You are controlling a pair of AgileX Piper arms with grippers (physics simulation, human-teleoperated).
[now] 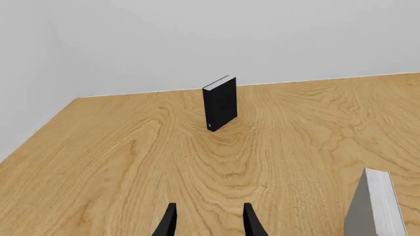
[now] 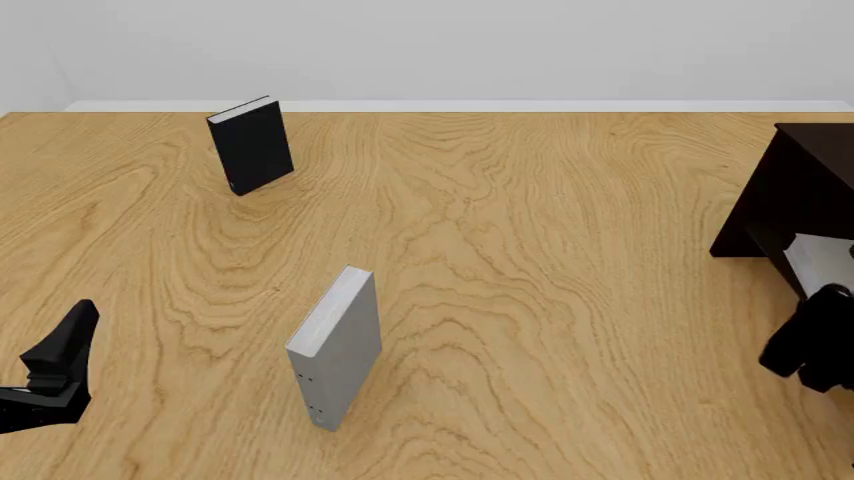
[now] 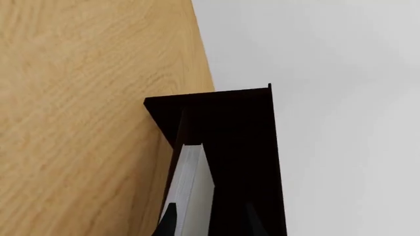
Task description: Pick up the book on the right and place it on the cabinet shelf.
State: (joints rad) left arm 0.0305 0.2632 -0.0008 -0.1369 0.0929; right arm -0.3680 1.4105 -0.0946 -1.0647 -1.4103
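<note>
The plain light grey book (image 2: 822,262) stands inside the dark brown cabinet (image 2: 785,190) at the table's right edge, only its pale face showing. In the right wrist view the book (image 3: 190,182) rests on the cabinet shelf (image 3: 243,128), and its near end lies between my fingertips. My right gripper (image 2: 827,308) is just in front of the cabinet; its jaws (image 3: 210,221) stand apart, open. My left gripper (image 2: 67,345) is open and empty near the front left; it also shows in the left wrist view (image 1: 210,221).
A black book (image 2: 251,145) stands upright at the far left, also in the left wrist view (image 1: 220,103). A grey book with small dark dots on its narrow edge (image 2: 340,345) stands upright in the middle front, also in the left wrist view (image 1: 377,206).
</note>
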